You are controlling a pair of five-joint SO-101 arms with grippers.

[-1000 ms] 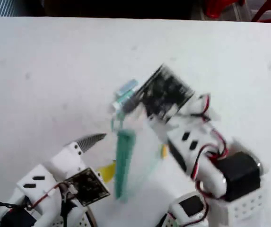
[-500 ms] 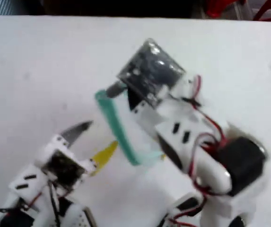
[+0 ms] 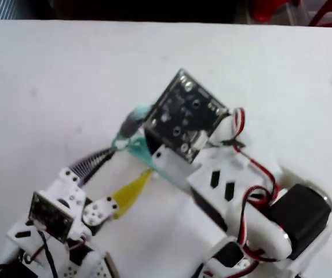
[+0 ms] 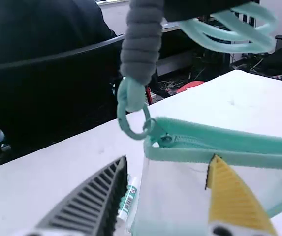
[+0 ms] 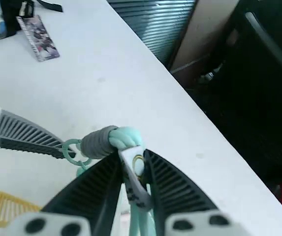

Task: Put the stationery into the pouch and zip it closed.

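Office or lab workroom, by the look. A wide white table [image 3: 67, 69] serves as the bench. Beyond its edge stands a black office chair [image 4: 52, 69], with loose cables [image 4: 168, 82] tangled on the floor behind it. Slatted window blinds [image 5: 155, 22] hang past the table's far side. Red chair frames [image 3: 328, 11] stand at one corner. A printed card [image 5: 38, 32] lies on the tabletop near a dark bag [image 5: 13, 12].

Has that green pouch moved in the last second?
Yes. The pouch has swung round from upright to slanted and shifted toward the far edge of the table.
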